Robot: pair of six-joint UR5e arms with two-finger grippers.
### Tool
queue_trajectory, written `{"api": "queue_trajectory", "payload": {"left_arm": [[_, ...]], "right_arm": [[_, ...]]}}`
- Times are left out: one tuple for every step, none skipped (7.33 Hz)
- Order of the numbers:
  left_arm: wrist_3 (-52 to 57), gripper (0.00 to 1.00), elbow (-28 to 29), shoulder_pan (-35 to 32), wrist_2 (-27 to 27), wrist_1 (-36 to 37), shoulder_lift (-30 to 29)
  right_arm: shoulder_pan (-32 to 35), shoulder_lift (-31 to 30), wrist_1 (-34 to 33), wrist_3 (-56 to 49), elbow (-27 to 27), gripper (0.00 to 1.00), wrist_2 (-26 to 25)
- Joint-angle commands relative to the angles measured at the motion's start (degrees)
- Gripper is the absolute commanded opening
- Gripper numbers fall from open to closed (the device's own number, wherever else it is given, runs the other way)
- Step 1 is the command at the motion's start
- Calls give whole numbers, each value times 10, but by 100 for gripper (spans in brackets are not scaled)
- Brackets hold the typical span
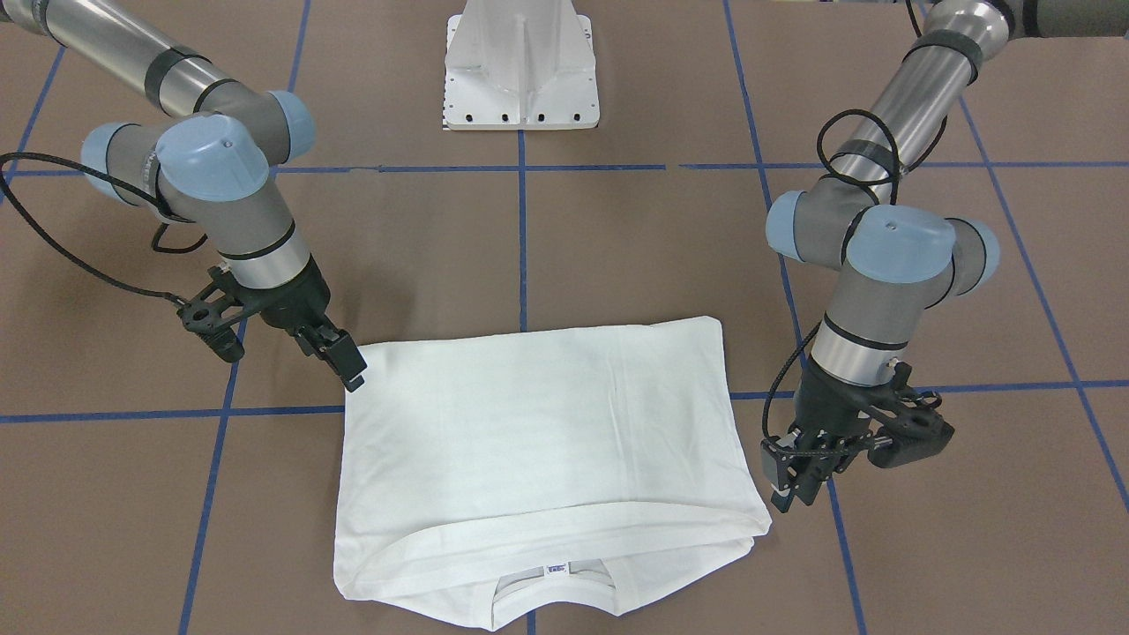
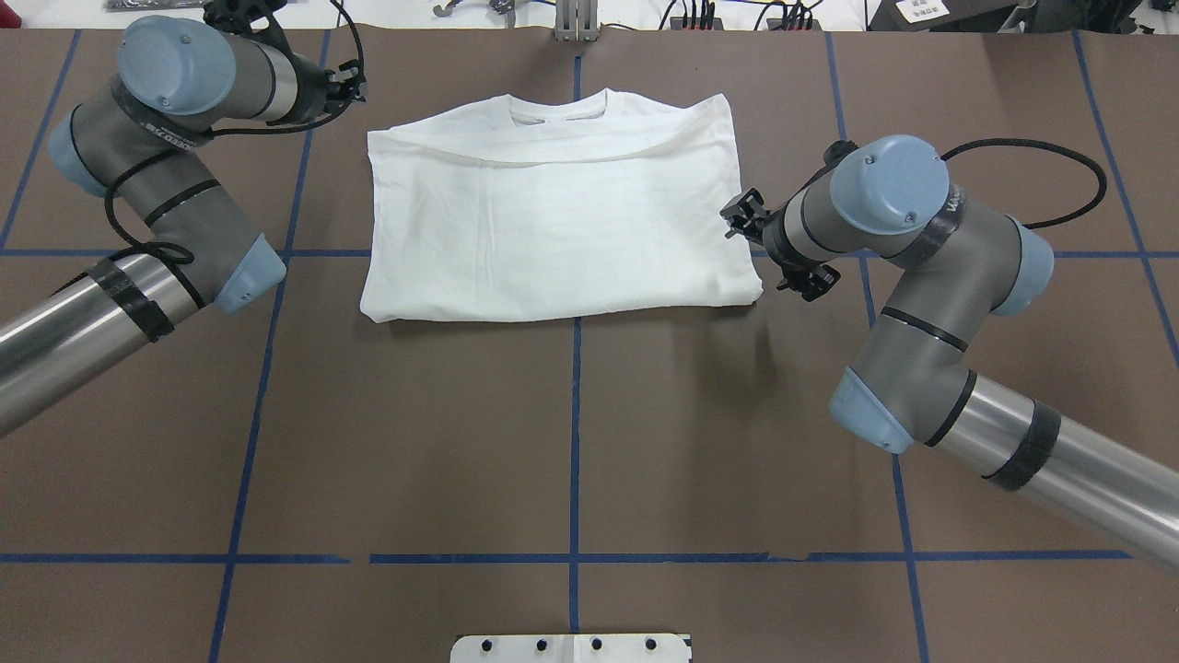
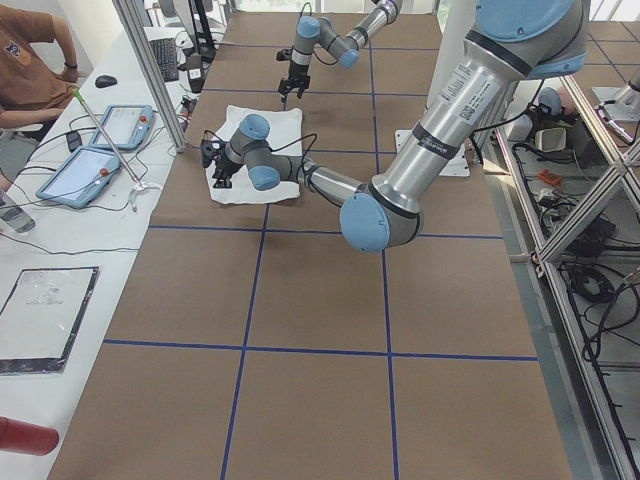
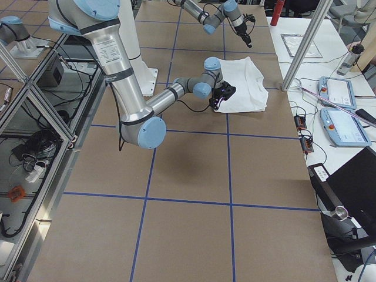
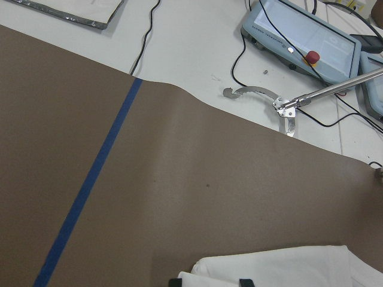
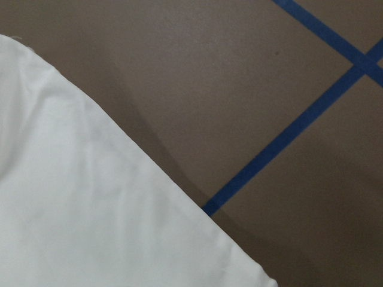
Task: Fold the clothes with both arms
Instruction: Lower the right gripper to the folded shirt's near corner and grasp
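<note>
Shirt lies folded into a rectangle on the brown table, away from the robot's base, with its collar toward the operators' side. Left arm and right arm flank it. Left tool is just beside a collar-end corner; the left wrist view shows its fingertips, set partly open at the cloth's corner. Right tool is at the diagonally opposite corner; it is wide open. Neck label bears blue marks too small to read.
</note>
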Motion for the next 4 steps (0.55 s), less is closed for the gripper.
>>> {"api": "queue_trajectory", "payload": {"left_arm": [[0, 43, 0, 0, 1, 0, 2], [0, 43, 0, 0, 1, 0, 3], [0, 43, 0, 0, 1, 1, 3], [0, 43, 0, 0, 1, 1, 3]], "right_arm": [[-16, 0, 0, 9, -18, 94, -1], [-22, 0, 0, 9, -24, 88, -8], [-32, 0, 0, 9, -25, 80, -20], [-36, 0, 0, 10, -26, 62, -26]]}}
